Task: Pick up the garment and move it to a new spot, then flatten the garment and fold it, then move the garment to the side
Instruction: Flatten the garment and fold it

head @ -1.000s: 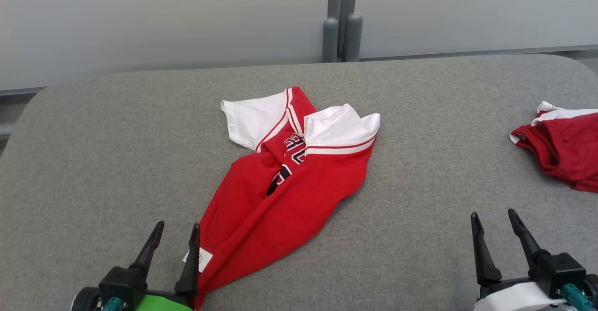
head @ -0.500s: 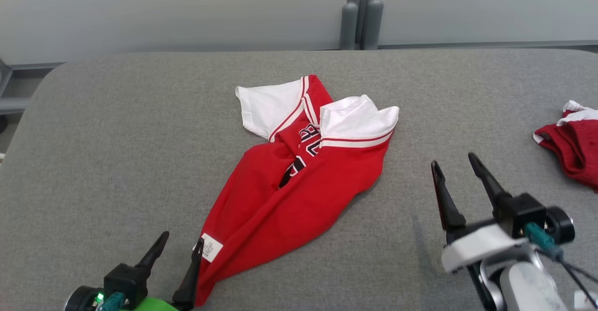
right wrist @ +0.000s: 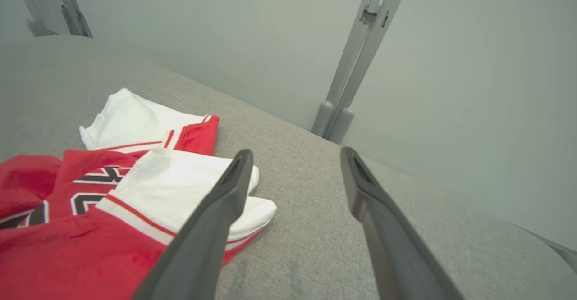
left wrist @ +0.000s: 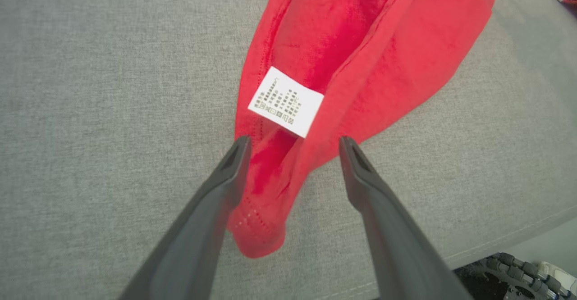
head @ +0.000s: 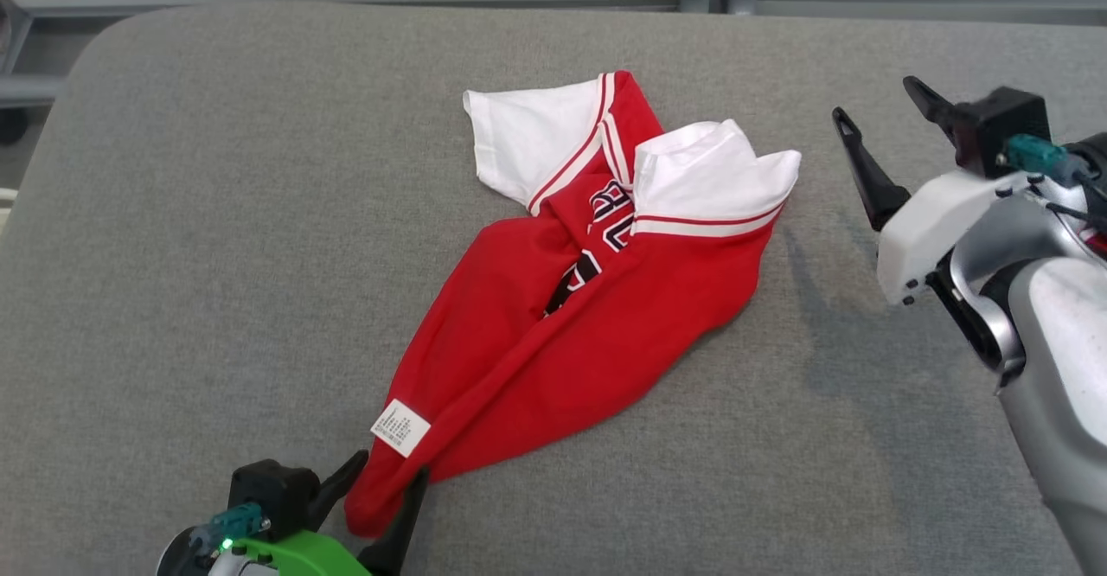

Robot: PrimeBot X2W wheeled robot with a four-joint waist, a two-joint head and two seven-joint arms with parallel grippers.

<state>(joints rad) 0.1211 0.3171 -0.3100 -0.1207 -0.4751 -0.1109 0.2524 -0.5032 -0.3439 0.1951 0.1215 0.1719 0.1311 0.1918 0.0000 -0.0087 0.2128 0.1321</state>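
The red-and-white jersey (head: 588, 299) lies bunched at the centre of the grey padded table (head: 216, 213), with its sleeves toward 1 o'clock and its hem tip toward 7 o'clock. Expect light, limp cloth that sags and drags when lifted.

Grip points:
- the hem tip beside the care label (head: 400, 427)
- the white sleeve (head: 718, 174)

Left gripper (head: 389, 468): jaws spread, straddling the hem tip.
Right gripper (head: 873, 99): jaws spread, at 3 o'clock of the sleeve, apart from it.

The partition post (right wrist: 347, 84) stands beyond the table at 12 o'clock, well apart.
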